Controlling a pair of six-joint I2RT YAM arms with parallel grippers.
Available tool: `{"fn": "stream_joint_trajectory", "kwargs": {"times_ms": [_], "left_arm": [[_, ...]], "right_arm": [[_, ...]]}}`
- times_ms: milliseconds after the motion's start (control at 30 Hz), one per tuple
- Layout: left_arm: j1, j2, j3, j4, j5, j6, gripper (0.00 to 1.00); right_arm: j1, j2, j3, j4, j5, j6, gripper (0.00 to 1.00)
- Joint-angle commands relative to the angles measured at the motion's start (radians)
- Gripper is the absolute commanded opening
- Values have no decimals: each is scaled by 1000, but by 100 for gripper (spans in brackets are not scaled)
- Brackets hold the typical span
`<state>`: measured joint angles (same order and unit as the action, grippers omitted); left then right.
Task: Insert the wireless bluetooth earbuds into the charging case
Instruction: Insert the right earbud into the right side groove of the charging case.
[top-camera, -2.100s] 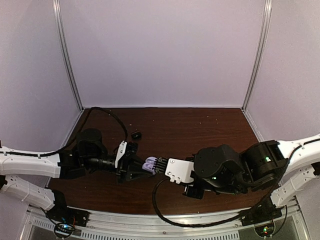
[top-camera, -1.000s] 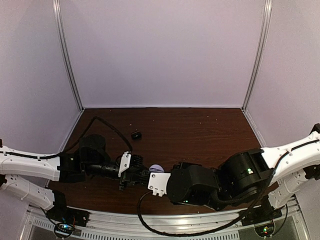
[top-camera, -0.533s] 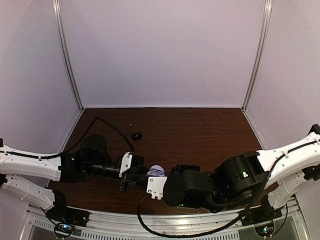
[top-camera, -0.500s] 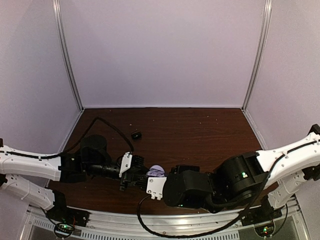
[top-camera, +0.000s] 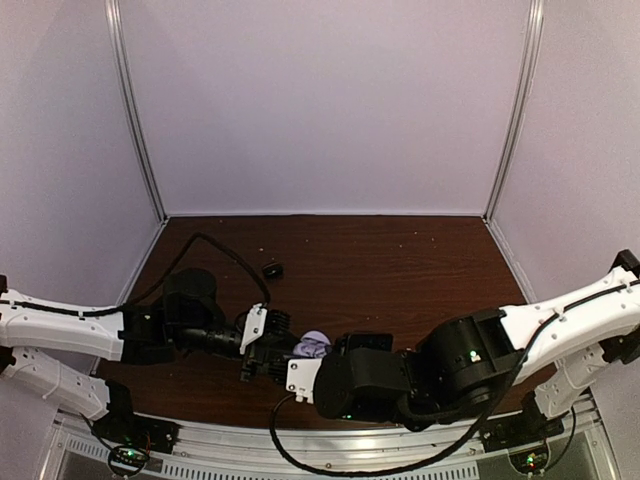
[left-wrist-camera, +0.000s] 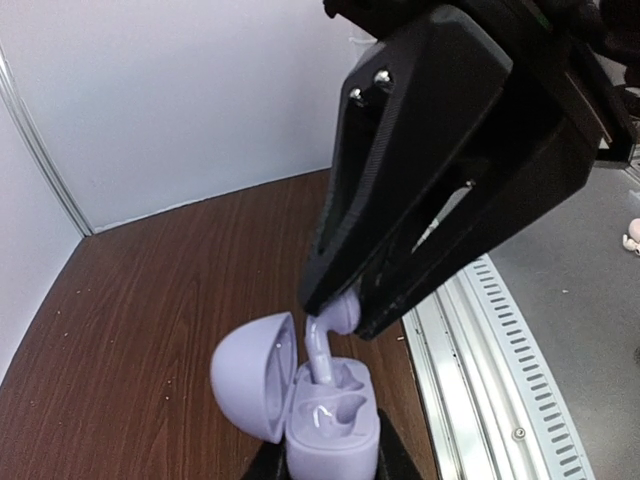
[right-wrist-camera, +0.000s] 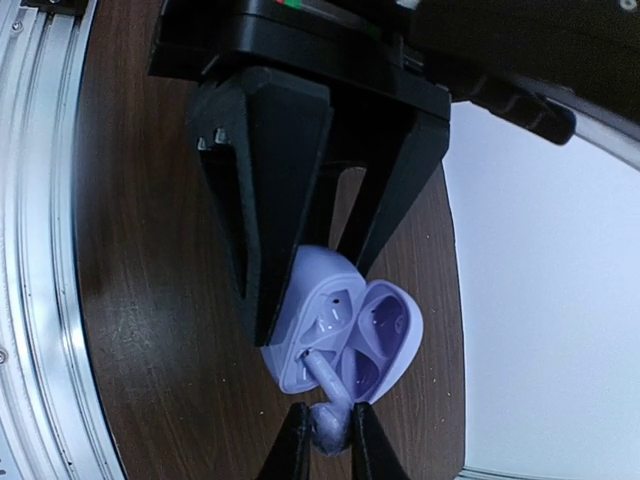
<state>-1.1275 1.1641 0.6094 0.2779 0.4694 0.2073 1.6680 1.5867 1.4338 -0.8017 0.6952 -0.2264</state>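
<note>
I have the right gripper (left-wrist-camera: 345, 316) pinching the earbud (left-wrist-camera: 321, 352) by its head, stem pointing down into the open case (left-wrist-camera: 332, 432). The left gripper (right-wrist-camera: 313, 300) clamps the case directly below.

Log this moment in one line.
left gripper: holds open charging case | right gripper: holds earbud | stem tip at case slot

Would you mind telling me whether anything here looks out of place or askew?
Two things. A small dark object lies alone on the table, apart from the open charging case; it is too small to identify. The earbud in the right gripper enters its slot slightly tilted, not seated.
</note>
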Motion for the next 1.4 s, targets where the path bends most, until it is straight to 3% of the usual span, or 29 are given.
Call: {"fn": "stream_joint_trajectory", "kwargs": {"times_ms": [0,367,900,1367], "left_arm": [[-6,8,38,43,15,-17,0],[-5,29,49,57,26,-57,0],[-6,10,29,121,88,-82,0],[-5,3,15,194,184,-106,0]], "right_arm": [[18,16,32,-9,38,-20,0],[37,51,70,-17,88,-49,0],[47,3,33,57,28,-100,0],[47,-33,6,117,4,-149,12]]}}
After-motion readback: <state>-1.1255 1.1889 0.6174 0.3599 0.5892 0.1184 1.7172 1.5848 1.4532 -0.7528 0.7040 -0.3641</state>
